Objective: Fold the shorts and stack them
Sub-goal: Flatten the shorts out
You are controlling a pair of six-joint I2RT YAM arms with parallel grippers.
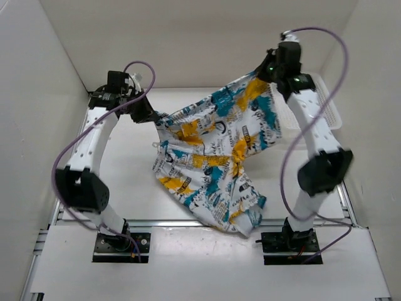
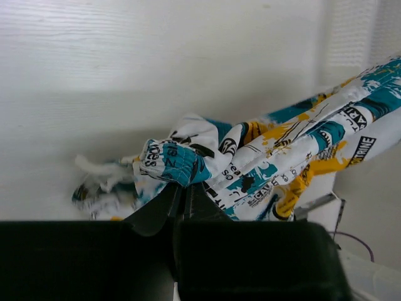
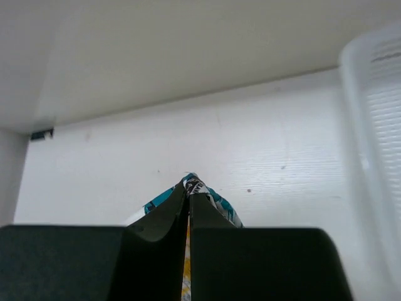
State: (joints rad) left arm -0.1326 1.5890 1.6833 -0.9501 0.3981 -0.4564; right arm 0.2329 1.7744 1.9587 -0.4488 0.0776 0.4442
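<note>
Shorts (image 1: 216, 157) stretched in air between both arms, over middle of table (image 1: 128, 179), lower part drooping toward near edge. Left gripper (image 1: 152, 116) pinched tight on bunched left corner of cloth. Right gripper (image 1: 262, 71) higher, clamped on opposite corner. White mesh basket (image 1: 331, 106) at right rear, beside right arm.

left fingers (image 2: 183, 202): closed, pinching bunched shorts (image 2: 276, 157) | cloth stretches up-right | white table (image 2: 125, 75) behind
</note>
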